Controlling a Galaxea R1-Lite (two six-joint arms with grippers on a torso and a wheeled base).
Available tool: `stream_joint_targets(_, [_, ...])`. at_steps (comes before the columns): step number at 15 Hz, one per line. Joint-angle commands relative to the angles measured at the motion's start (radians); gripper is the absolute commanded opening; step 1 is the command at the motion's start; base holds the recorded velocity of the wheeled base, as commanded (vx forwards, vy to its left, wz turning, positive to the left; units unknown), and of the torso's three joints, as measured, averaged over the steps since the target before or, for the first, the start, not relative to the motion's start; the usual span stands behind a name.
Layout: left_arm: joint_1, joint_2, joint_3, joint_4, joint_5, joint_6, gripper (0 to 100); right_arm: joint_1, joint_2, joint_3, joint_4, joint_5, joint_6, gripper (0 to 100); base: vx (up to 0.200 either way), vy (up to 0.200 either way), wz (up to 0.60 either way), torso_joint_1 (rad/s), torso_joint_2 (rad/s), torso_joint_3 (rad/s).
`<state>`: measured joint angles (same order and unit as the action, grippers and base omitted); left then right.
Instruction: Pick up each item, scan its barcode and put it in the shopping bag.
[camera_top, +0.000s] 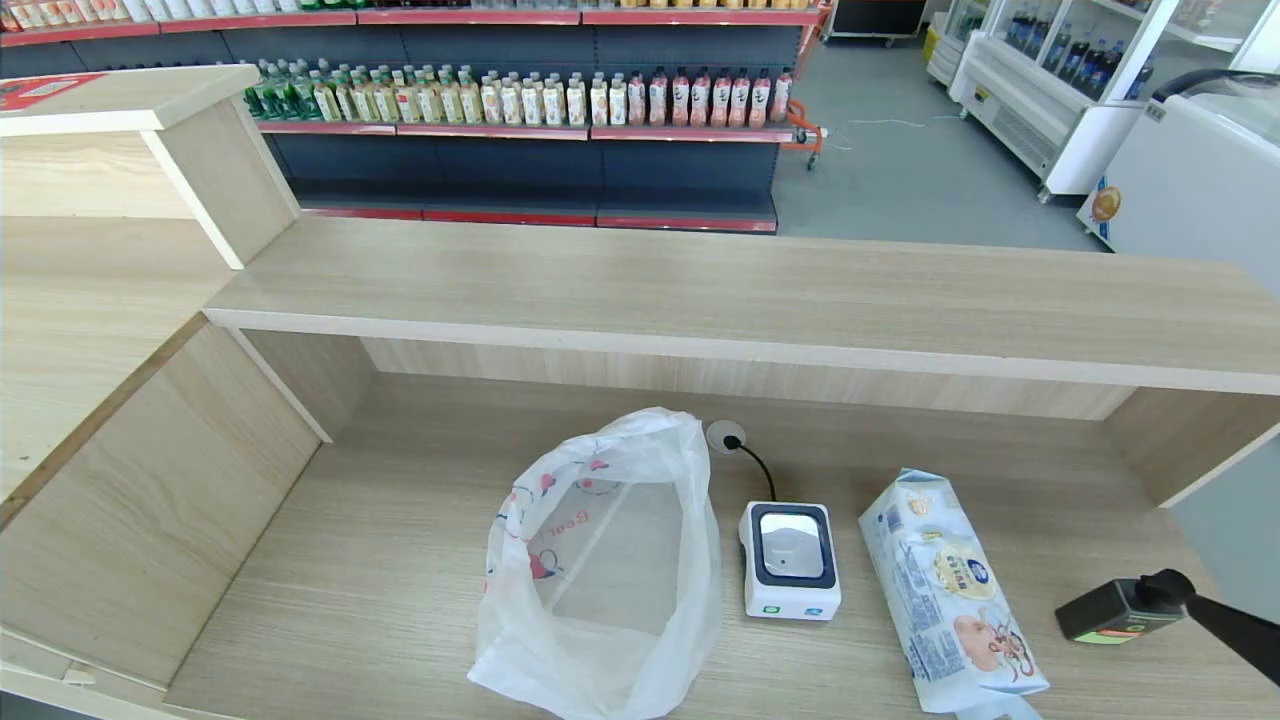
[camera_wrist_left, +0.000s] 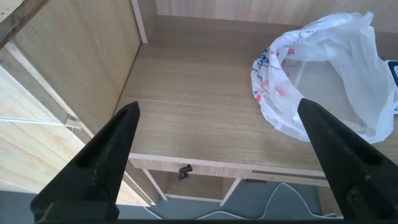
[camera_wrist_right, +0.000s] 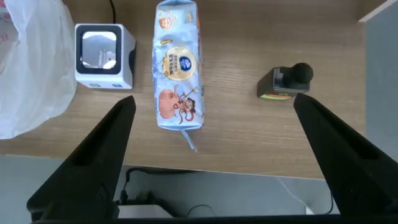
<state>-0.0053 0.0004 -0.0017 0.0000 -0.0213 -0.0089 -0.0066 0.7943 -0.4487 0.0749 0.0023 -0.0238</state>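
A white plastic shopping bag stands open on the wooden counter; its mouth also shows in the left wrist view. Right of it sits a white barcode scanner, window up. A light blue printed package lies flat beside the scanner. Farther right lies a small black item with a round cap and green label. My right gripper hangs open above the counter's front edge, near the package's end; one of its fingers shows beside the black item. My left gripper is open over the counter's front left, empty.
A raised ledge runs along the back of the counter, and a wooden side wall closes its left. The scanner's cable leads to a hole in the counter. Shelves of bottles and freezers stand beyond.
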Motion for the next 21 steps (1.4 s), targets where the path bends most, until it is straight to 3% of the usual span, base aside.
stream_joint_targets(1, [0.001,0.0,0.0,0.0,0.0,0.0,100,-0.026,0.264,-0.07,0.031,0.015,0.036,100,0.0,0.0,0.0,0.0,0.0,0.0])
stream_joint_targets(6, [0.001,0.0,0.0,0.0,0.0,0.0,100,-0.067,0.508,-0.108,0.023,0.162,0.035,100,0.0,0.0,0.0,0.0,0.0,0.0])
stream_joint_targets(11, [0.001,0.0,0.0,0.0,0.0,0.0,100,-0.062,0.691,-0.122,-0.055,0.174,0.002,100,0.0,0.0,0.0,0.0,0.0,0.0])
stream_joint_targets(17, [0.001,0.0,0.0,0.0,0.0,0.0,100,-0.05,0.741,-0.047,-0.069,0.177,-0.091,100,0.0,0.0,0.0,0.0,0.0,0.0])
stream_joint_targets(19, [0.001,0.0,0.0,0.0,0.0,0.0,100,-0.039,0.783,-0.027,-0.136,0.179,-0.09,100,0.0,0.0,0.0,0.0,0.0,0.0])
stream_joint_targets(20, [0.001,0.0,0.0,0.0,0.0,0.0,100,-0.033,0.835,0.01,-0.273,0.182,-0.088,100,0.0,0.0,0.0,0.0,0.0,0.0])
stream_joint_targets(21, [0.001,0.0,0.0,0.0,0.0,0.0,100,-0.032,0.839,0.013,-0.284,0.182,-0.088,100,0.0,0.0,0.0,0.0,0.0,0.0])
